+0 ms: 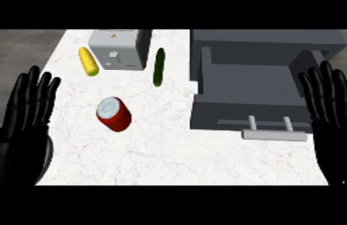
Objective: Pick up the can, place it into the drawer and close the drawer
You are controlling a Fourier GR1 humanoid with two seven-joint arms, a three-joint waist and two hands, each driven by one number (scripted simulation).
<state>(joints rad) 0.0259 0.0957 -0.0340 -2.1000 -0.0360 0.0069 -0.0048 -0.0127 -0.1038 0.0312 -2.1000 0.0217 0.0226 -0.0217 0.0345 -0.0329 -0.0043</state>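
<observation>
Red can (114,114) left of centre on white surface (169,150), upright, untouched. Grey drawer (247,88) at right, pulled open. Left hand (27,109) at left edge, right hand (325,100) at right edge; both fingers straight, holding nothing.

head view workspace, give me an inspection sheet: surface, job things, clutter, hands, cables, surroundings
surface: white marbled counter, no spills seen
job's things: red can with a silver top, upright, left of centre, untouched; grey drawer pulled open at right, nothing seen inside, bar handle toward the robot
clutter: corn cob and cucumber at the far side, either side of a grey toaster
hands: left hand open, fingers up, resting at the left edge; right hand open, fingers up, at the right edge beside the drawer; neither touches the can
cables: nothing seen
surroundings: dark floor beyond the counter's left edge
</observation>
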